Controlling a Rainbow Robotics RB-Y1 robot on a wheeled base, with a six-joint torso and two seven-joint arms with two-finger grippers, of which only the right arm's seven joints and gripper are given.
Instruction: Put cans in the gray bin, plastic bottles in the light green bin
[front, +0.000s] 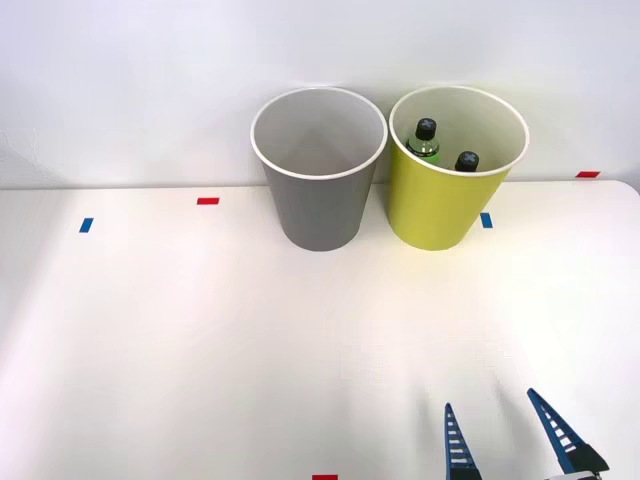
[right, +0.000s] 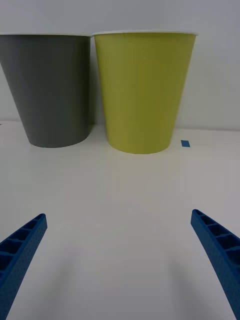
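The white worktop (front: 180, 340) is smooth and matte, running back to a pale wall. At its far edge two round tapered bins stand upright side by side, their white rims nearly touching.

The gray bin (front: 318, 190) is on the robot's left of the pair. Its pale inside shows down to a shadowed floor, and nothing can be made out in it. The light green bin (front: 440, 205) stands just to its right and holds the two plastic bottles (front: 427, 140), upright and close together. The bin's wall hides them but for their black screw caps and, on the left-hand one, a green neck. From the wrist view both bins are seen side-on, their openings out of sight, the gray one (right: 50, 90) cut off at the picture's edge and the green one (right: 142, 90) whole.

The right gripper (front: 510, 435) sits low at the near edge of the worktop, well apart from the bins and pointing toward them. Its blue ribbed fingers (front: 458, 440) are spread wide with nothing between them. The arm behind them is cut off by the frame. In the wrist view the fingers (right: 20, 250) stand at the two corners over bare worktop.

Small flat tape marks lie on the surface: blue ones (front: 85, 225) and red ones (front: 207, 201).
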